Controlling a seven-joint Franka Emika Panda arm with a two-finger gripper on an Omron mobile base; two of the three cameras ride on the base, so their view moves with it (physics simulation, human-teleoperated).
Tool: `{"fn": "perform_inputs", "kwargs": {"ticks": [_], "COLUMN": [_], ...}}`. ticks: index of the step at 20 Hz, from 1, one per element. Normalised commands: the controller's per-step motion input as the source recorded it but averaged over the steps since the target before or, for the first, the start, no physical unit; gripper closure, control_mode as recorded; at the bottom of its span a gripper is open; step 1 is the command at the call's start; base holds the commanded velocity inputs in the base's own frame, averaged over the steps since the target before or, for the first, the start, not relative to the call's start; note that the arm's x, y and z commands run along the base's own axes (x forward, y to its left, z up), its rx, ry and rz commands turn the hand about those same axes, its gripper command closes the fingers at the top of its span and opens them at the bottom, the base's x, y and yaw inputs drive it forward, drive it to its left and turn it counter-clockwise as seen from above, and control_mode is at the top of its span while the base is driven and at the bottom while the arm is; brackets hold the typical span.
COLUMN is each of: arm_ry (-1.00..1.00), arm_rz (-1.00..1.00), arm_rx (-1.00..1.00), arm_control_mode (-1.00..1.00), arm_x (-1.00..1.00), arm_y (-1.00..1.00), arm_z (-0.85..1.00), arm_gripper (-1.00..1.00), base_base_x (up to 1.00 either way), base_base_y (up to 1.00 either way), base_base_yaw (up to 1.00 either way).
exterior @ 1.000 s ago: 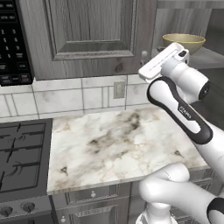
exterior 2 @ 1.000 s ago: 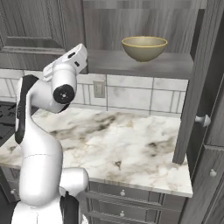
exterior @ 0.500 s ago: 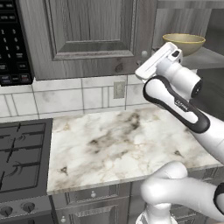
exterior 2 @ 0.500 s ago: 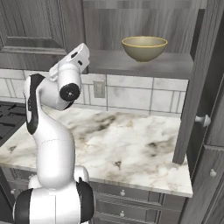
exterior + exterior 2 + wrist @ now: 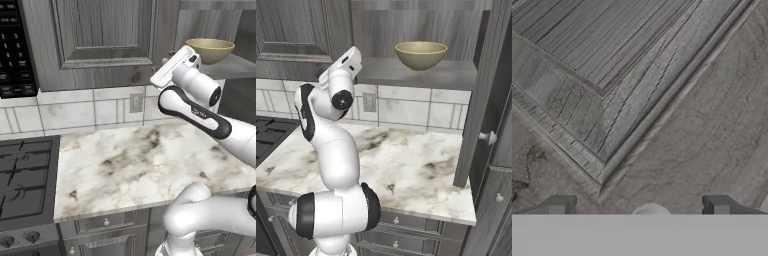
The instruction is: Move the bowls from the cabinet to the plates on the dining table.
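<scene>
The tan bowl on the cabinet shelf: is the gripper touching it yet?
Apart. In the right base view the tan bowl sits alone on the cabinet shelf, with bare shelf between it and the arm's hand. In the hand view the open gripper faces cabinet wood.

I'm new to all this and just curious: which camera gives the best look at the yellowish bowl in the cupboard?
The right base view: the bowl sits whole and unblocked on the open cupboard shelf, near the picture's middle. In the left base view the bowl is off toward the right edge, partly behind the robot's arm. The hand view faces grey wood-grain panels.
</scene>
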Motion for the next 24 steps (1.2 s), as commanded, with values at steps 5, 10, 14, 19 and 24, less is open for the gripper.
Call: {"fn": "perform_inputs", "kwargs": {"ticks": [5, 10, 14, 19, 24], "arm_ry": [-0.02, -0.02, 0.00, 0.00, -0.01], "arm_rz": [0.00, 0.00, 0.00, -0.01, 0.00], "arm_rx": [-0.09, -0.09, -0.05, -0.01, 0.00], "arm_control_mode": [-1.00, -1.00, -1.00, -1.00, -1.00], "arm_x": [0.44, 0.45, 0.48, 0.24, 0.04], "arm_y": [0.00, 0.00, 0.00, 0.00, 0.10], "arm_z": [-0.13, -0.10, -0.05, -0.01, -0.02], "arm_gripper": [-1.00, -1.00, 1.00, 1.00, 1.00], "base_base_x": [0.00, 0.00, 0.00, 0.00, 0.00], "base_base_y": [0.00, 0.00, 0.00, 0.00, 0.00], "base_base_yaw": [0.00, 0.00, 0.00, 0.00, 0.00]}}
